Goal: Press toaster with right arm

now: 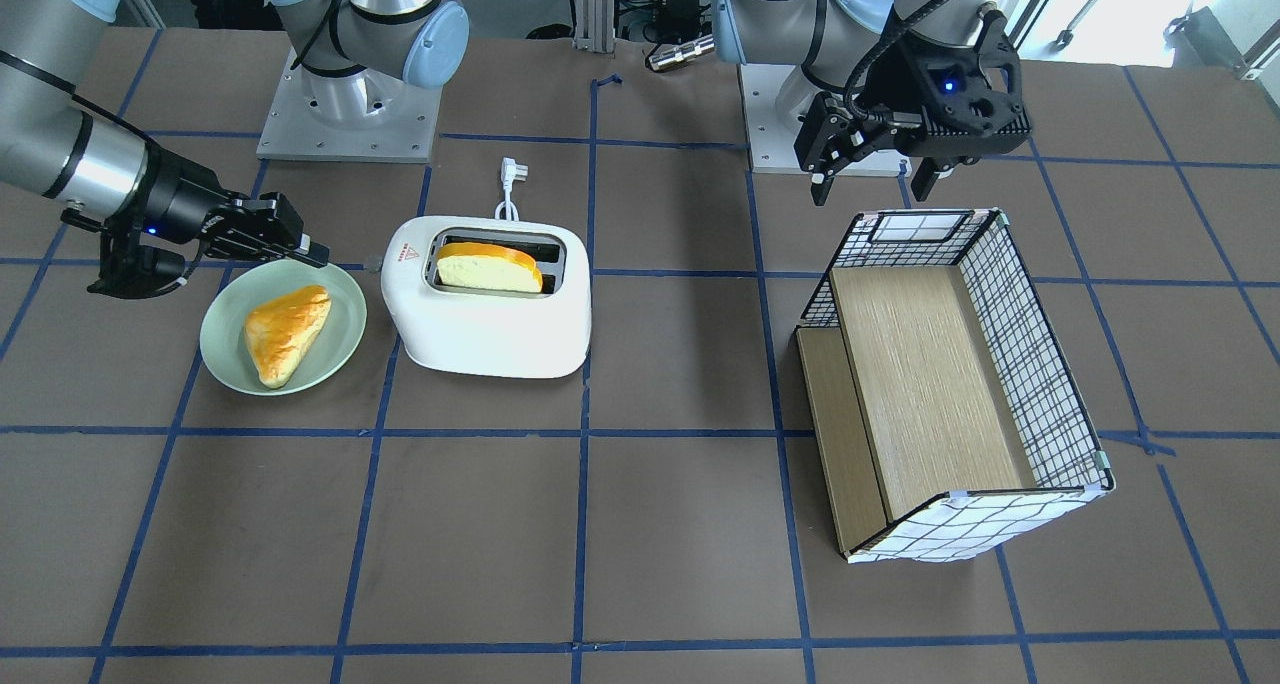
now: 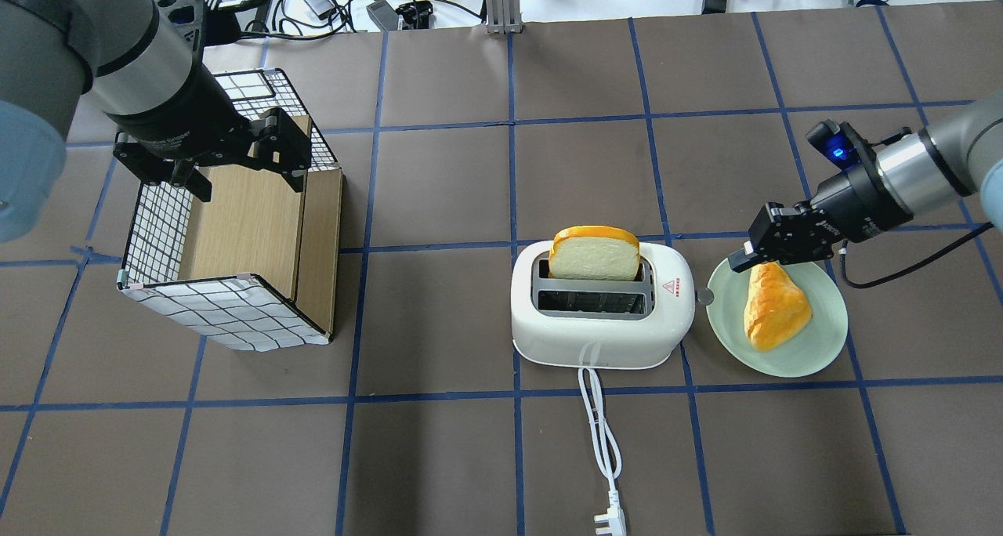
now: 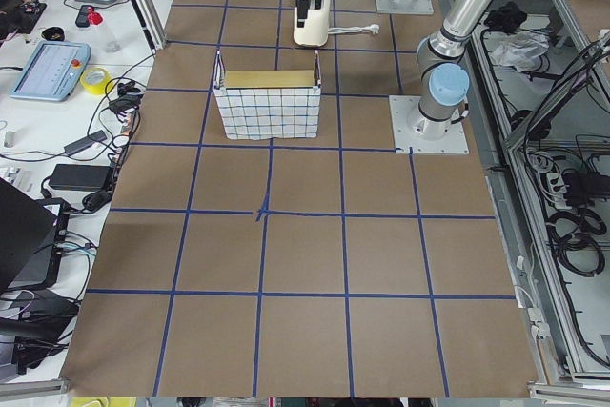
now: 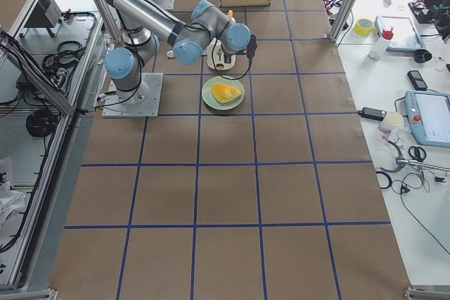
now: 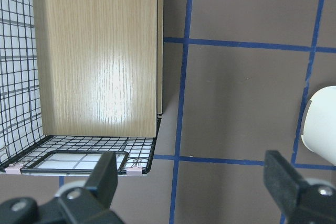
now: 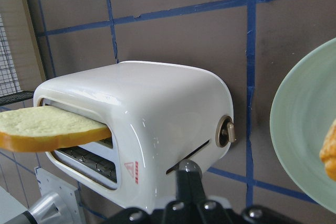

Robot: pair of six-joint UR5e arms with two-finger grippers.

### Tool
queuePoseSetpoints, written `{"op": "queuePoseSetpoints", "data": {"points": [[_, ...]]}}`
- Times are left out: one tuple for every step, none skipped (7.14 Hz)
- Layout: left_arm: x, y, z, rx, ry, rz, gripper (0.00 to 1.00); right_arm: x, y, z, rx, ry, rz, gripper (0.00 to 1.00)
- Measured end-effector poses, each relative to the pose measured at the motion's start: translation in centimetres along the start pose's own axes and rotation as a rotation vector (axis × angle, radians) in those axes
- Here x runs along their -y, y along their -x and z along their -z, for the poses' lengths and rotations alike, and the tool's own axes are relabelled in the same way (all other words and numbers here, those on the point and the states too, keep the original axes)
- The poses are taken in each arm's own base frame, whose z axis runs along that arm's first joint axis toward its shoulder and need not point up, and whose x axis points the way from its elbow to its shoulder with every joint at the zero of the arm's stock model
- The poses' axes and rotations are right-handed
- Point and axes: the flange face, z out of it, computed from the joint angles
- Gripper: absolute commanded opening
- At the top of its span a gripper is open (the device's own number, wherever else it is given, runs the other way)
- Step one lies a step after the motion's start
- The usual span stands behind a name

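The white toaster (image 2: 599, 336) stands mid-table with a bread slice (image 2: 593, 254) standing high in its far slot. Its small grey lever knob (image 2: 705, 295) sticks out of the end that faces the plate. My right gripper (image 2: 736, 262) is shut and empty, its tip over the plate's edge, just beside and above the knob. In the right wrist view the joined fingertips (image 6: 185, 187) sit right under the knob (image 6: 188, 167) on the toaster (image 6: 157, 124); I cannot tell whether they touch. My left gripper (image 2: 235, 168) is open and empty above the wire basket.
A green plate (image 2: 823, 356) with a triangular bread piece (image 2: 776, 307) lies right of the toaster, under the right gripper. A wire basket (image 2: 227, 320) with wooden shelves lies on its side at the left. The toaster's cord and plug (image 2: 610, 512) trail toward the robot.
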Motion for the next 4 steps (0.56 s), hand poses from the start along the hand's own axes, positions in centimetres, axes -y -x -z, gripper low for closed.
{"op": "queuePoseSetpoints", "data": {"points": [[0.0,0.0,0.0,0.0,0.0,0.0,1.0,0.5,3.6,3.7,-0.115,0.015,-0.018,0.0],[0.0,0.0,0.0,0.0,0.0,0.0,1.0,0.6,7.7,7.1,-0.222,0.011,-0.051,0.0],[0.0,0.0,0.0,0.0,0.0,0.0,1.0,0.4,11.8,9.2,-0.313,-0.015,-0.096,0.0],[0.0,0.0,0.0,0.0,0.0,0.0,1.0,0.0,15.6,9.6,-0.392,-0.043,-0.136,0.0]]}}
